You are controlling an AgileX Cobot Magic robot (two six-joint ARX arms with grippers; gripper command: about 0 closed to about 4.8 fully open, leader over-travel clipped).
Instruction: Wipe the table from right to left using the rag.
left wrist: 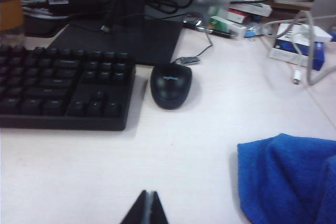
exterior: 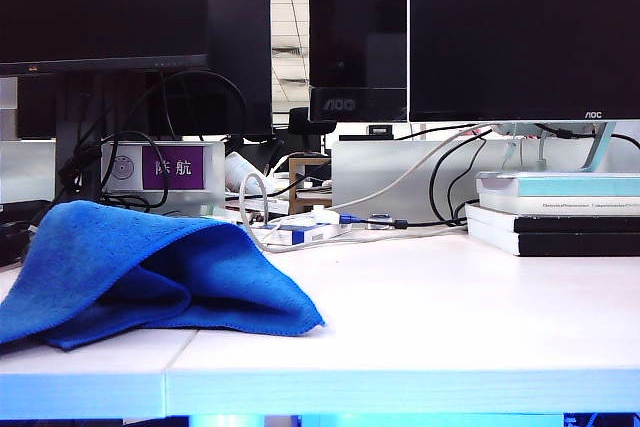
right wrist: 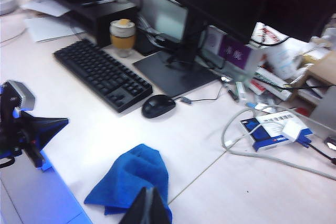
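The blue rag (exterior: pixel 150 267) lies crumpled in a loose heap on the white table (exterior: pixel 450 317), at the left of the exterior view near the front edge. No arm shows in that view. In the left wrist view my left gripper (left wrist: pixel 149 193) is shut and empty over bare table, with the rag (left wrist: pixel 289 177) off to one side and apart from it. From high up, my right gripper (right wrist: pixel 148 190) is shut, its tips in front of the rag (right wrist: pixel 134 174) lying below. The left gripper (right wrist: pixel 52 127) shows there as a black wedge beside the rag.
A black keyboard (left wrist: pixel 58 85) and black mouse (left wrist: pixel 170 83) lie beyond the rag, by a monitor's base plate (left wrist: pixel 126 40). A blue-and-white box (right wrist: pixel 270 129) with white cables, a cup (right wrist: pixel 122 35) and stacked books (exterior: pixel 560 212) sit further back under the monitors.
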